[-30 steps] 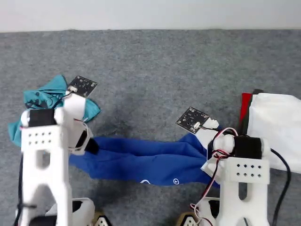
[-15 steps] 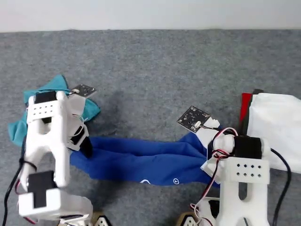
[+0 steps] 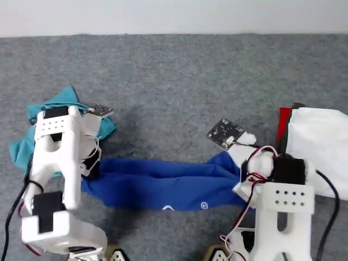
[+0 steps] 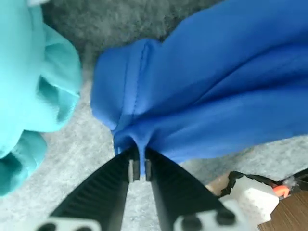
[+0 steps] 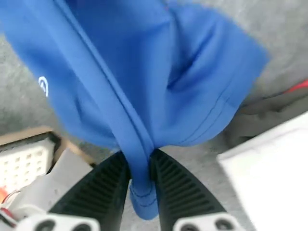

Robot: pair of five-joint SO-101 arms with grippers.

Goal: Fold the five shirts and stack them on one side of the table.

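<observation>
A blue shirt (image 3: 168, 185) hangs stretched between the two arms near the table's front. My left gripper (image 4: 137, 169) is shut on the blue shirt's (image 4: 207, 91) edge at its left end (image 3: 93, 173). My right gripper (image 5: 140, 179) is shut on a fold of the blue shirt (image 5: 144, 72) at its right end (image 3: 242, 179). A teal shirt (image 3: 51, 117) lies crumpled at the left, behind the left arm; it also shows as the teal shirt (image 4: 33, 82) beside the blue one. A folded white shirt (image 3: 318, 147) tops a stack at the right edge.
Red (image 3: 284, 124) and dark (image 3: 296, 106) cloth edges peek from under the white shirt. The grey carpeted table (image 3: 179, 76) stretches open toward the back. A white wall (image 3: 174, 16) borders the far edge. Arm bases (image 3: 60, 234) stand at the front.
The left arm has drawn back toward the front and lowered a little, and its gripper has just closed on the blue shirt's end. The right arm has shifted slightly higher; the shirt stays stretched.
</observation>
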